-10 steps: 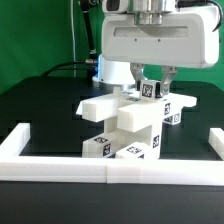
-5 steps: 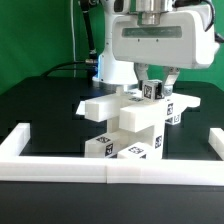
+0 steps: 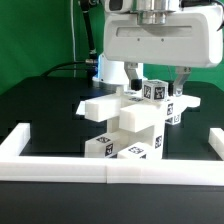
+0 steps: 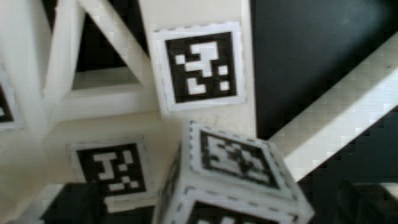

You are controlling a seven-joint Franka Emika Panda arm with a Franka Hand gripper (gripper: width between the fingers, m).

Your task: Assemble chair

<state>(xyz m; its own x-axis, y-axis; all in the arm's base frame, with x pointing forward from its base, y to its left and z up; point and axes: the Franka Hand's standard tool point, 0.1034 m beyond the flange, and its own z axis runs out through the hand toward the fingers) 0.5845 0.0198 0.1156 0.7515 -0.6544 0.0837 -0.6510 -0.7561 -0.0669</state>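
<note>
Found the chair (image 3: 128, 128) half built, a stack of white blocks on the black table (image 3: 40, 110), just behind the low white wall (image 3: 110, 172). Saw a small cube leg (image 3: 148, 91) on top of the stack, toward the back, right under the gripper (image 3: 157, 78). In the wrist view, looked turned a bit, but sitting flat.

Seemed hard, stiff and light, like toy blocks. Seemed smooth too, so could slip. Would not bend or squash. Best held by two flat sides that face each other, square on, never by the corners. Could push the whole stack crooked with a hard bump.

Had the fingers (image 3: 133, 72) spread wide, one on each side of the leg, with nothing pinched. Could not tell if either one touched it.

Half a second before, had the fingers close in, pinching the leg. Showed one tag face then and two now, because a finger hid the other face before. Left the rest of the stack just where it was.
</note>
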